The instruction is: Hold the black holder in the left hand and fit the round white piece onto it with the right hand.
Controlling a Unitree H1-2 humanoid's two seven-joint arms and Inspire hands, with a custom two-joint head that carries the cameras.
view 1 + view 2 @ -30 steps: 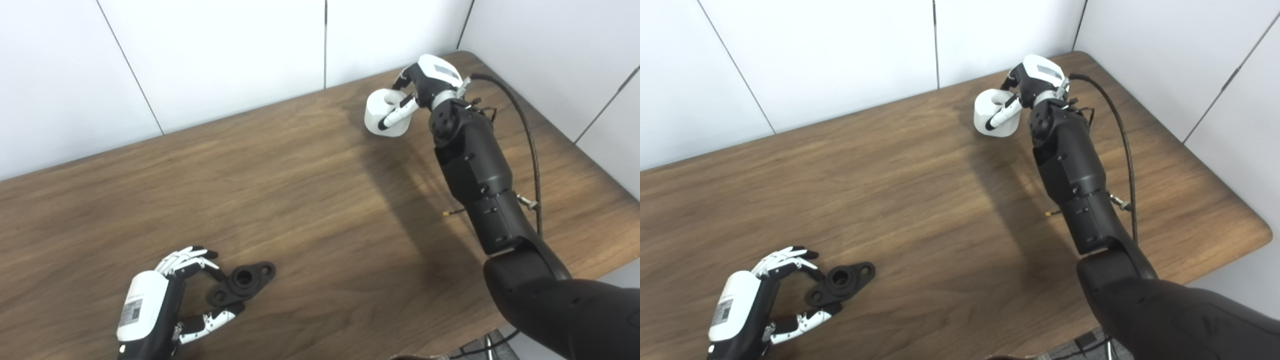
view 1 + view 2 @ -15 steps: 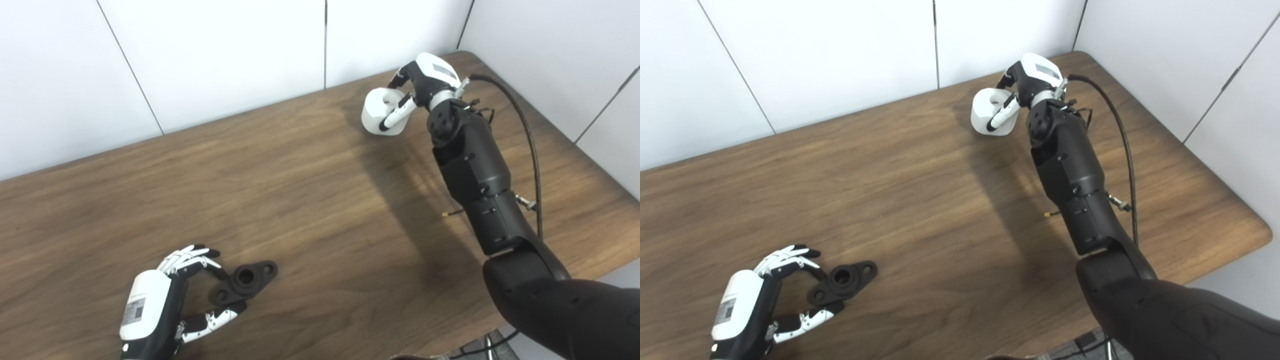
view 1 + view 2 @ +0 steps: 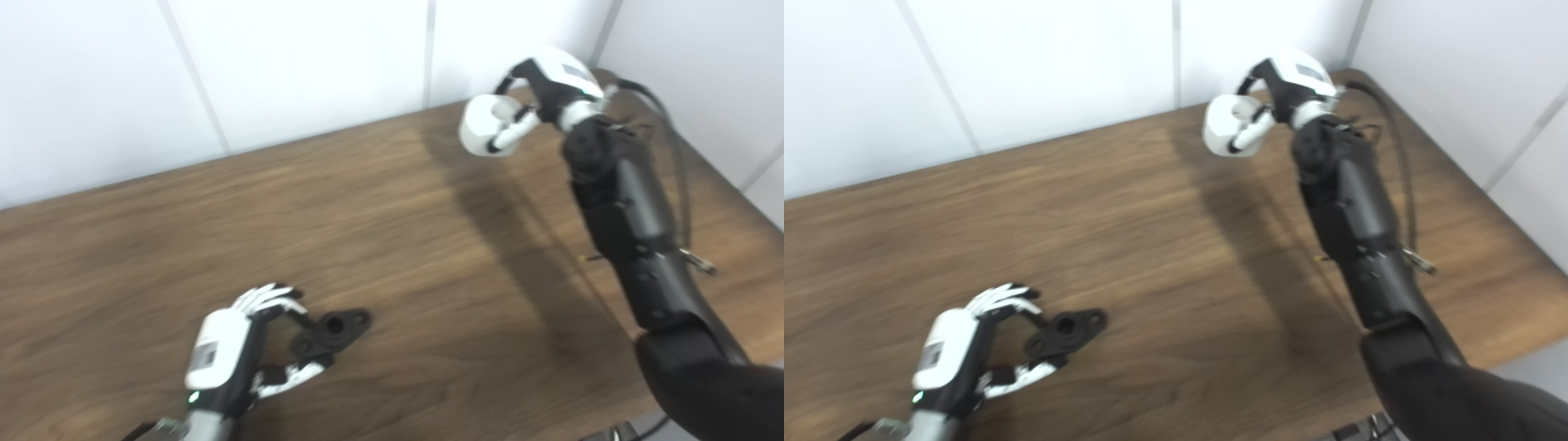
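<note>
**A:** While the wooden table [image 3: 184, 226] fills most of both views, where do the two parts lie?

**B:** Well apart. The right hand [image 3: 545, 82] is at the far right corner with its fingers wrapped round the round white piece [image 3: 484, 125], which looks lifted clear of the wood. The black holder [image 3: 1062, 331], a flat flanged part with a middle bore and a bolt hole at its visible far end, lies near the front edge on the left.

**A:** And the left hand [image 3: 952, 361]?

**B:** Its fingers are spread, curled round the holder's near end with the thumb below and the others above it. Whether they press the holder yet, I cannot tell; both views are blurred.

**A:** So what makes this step go well?

**B:** My judgement: close the left hand firmly on the flange first and lift it with the bore facing up and unobstructed. The right hand should carry the white piece across without tightening or turning its hold, then line up the opening over the bore before pressing down.

**A:** Any writing?

**B:** Each hand's white back carries a small grey label, and the print is too small to read.
</note>
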